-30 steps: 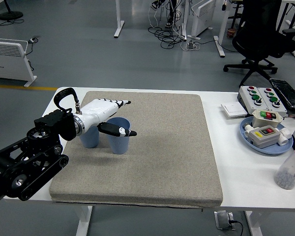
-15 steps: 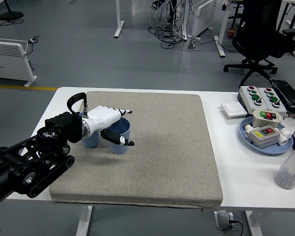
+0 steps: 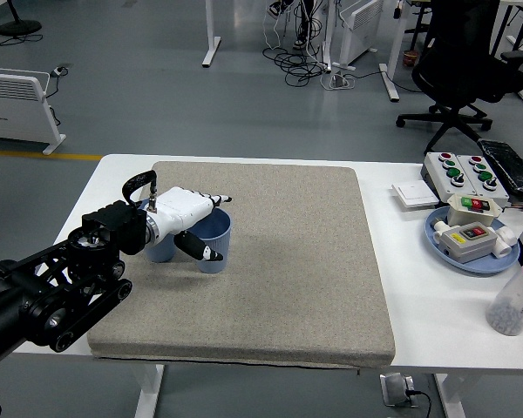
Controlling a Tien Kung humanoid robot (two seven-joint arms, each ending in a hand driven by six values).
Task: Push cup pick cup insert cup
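White table, bare surface at right and along left and far edges. Grey-beige fabric mat covers most of its left and middle. Right side: small white flat plate far of a blue tray holding white button boxes. Grey box with red and green buttons at far right, black keyboard just beside it. Clear bottle with red cap near right edge. Beyond table: black office chair, white radiator far left, cables on the grey floor.
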